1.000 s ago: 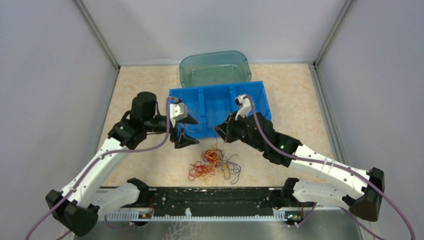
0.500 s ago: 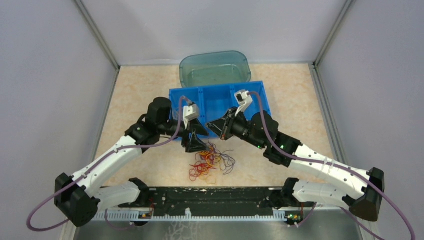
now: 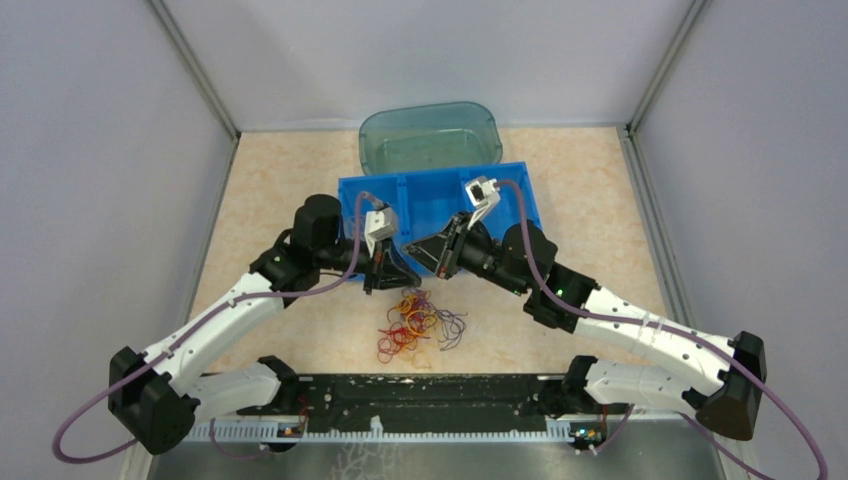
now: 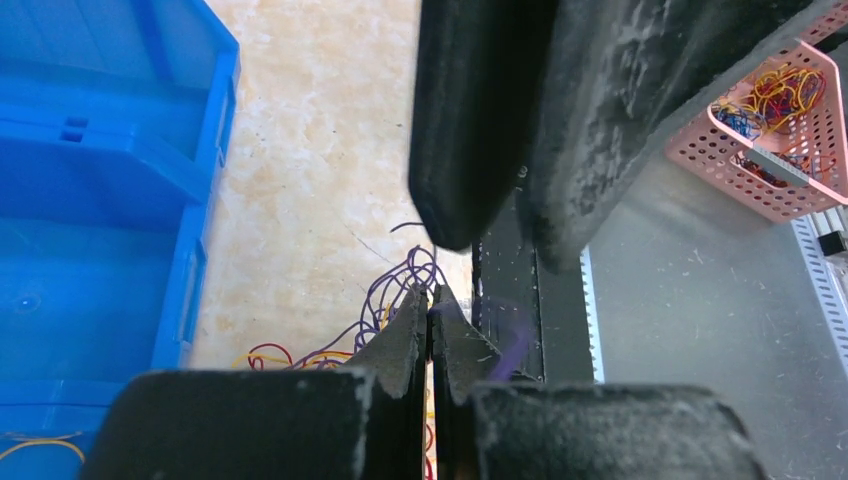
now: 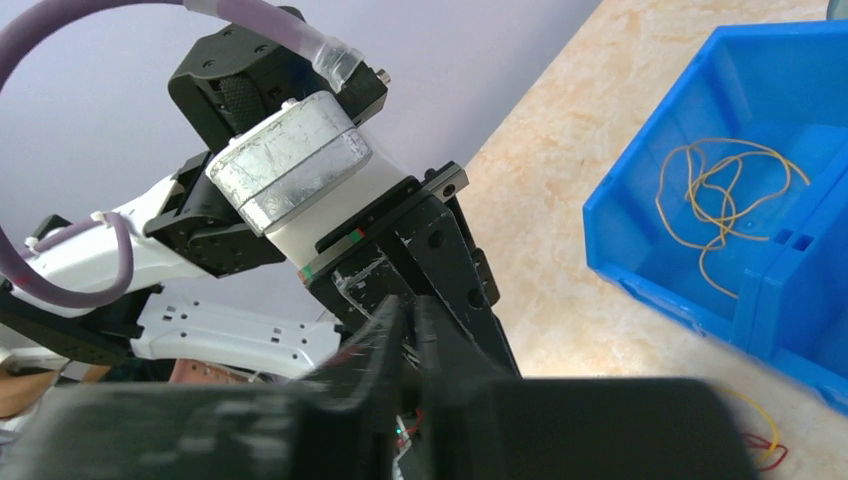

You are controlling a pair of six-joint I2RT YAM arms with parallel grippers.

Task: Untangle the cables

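Observation:
The cables (image 3: 415, 322) lie as a loose clump of yellow-orange, red and purple loops on the table, just in front of the blue bin (image 3: 350, 190). My left gripper (image 3: 388, 274) hangs over the middle of the clump's back edge. In the left wrist view my left gripper (image 4: 431, 292) is shut, with a purple strand (image 4: 395, 285) pinched at its tips. My right gripper (image 3: 422, 250) points left, close above it, and my right gripper (image 5: 410, 305) has its jaws nearly together. I cannot see whether a strand lies between them.
One yellow cable (image 5: 725, 200) lies inside the blue bin's compartment. A teal tub (image 3: 430, 135) stands behind the bin. A pink basket (image 4: 770, 130) holding more strands sits beyond the black rail (image 3: 430, 405) at the near edge.
My left gripper has swung in to the clump and closed. The right gripper has moved left and up over the bin's front wall. The clump has drawn in slightly.

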